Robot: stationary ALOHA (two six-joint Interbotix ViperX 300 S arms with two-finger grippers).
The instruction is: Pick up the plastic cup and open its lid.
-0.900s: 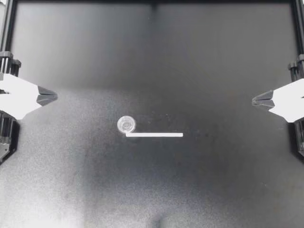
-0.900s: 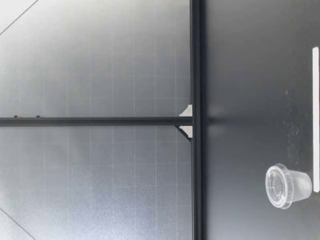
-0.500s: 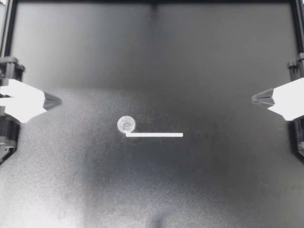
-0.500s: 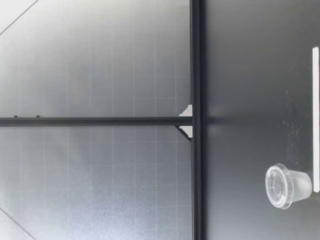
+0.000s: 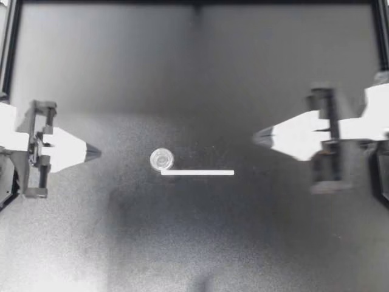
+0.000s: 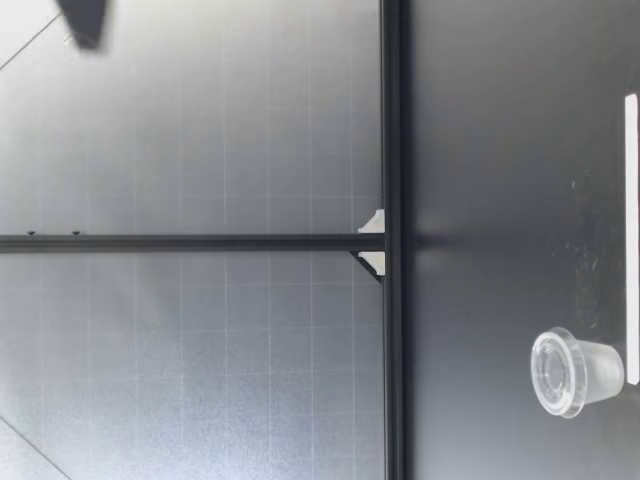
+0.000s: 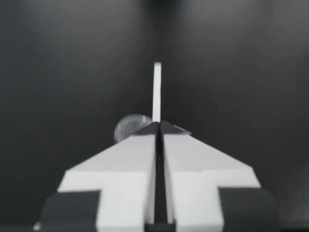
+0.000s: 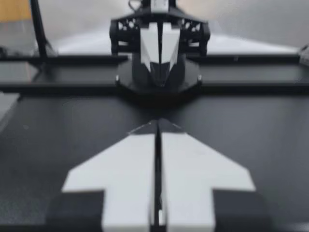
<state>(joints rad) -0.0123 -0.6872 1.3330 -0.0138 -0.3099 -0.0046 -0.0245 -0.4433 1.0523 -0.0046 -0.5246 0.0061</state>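
A small clear plastic cup (image 5: 161, 160) with its lid on stands upright near the table's middle, at the end of a white strip (image 5: 197, 173). My left gripper (image 5: 96, 153) is shut and empty, its tip pointing at the cup from some way off. My right gripper (image 5: 255, 137) is shut too, blurred, on the far side of the strip. In the left wrist view the cup (image 7: 126, 128) sits just ahead of the shut fingertips (image 7: 158, 124), partly hidden by them. The low view shows the cup (image 6: 578, 372) upright and untouched. The right wrist view shows the shut right gripper (image 8: 158, 122) facing my left arm (image 8: 159, 58); no cup shows there.
The black table (image 5: 194, 243) carries only the cup and the strip. A dark frame rail (image 6: 392, 150) runs along the table's far edge. A dark blurred part of an arm (image 6: 85, 20) hangs high above the table in the low view.
Both arms have swung in from the table's sides toward the middle, the right one farther. Both grippers have closed. The cup has not moved.
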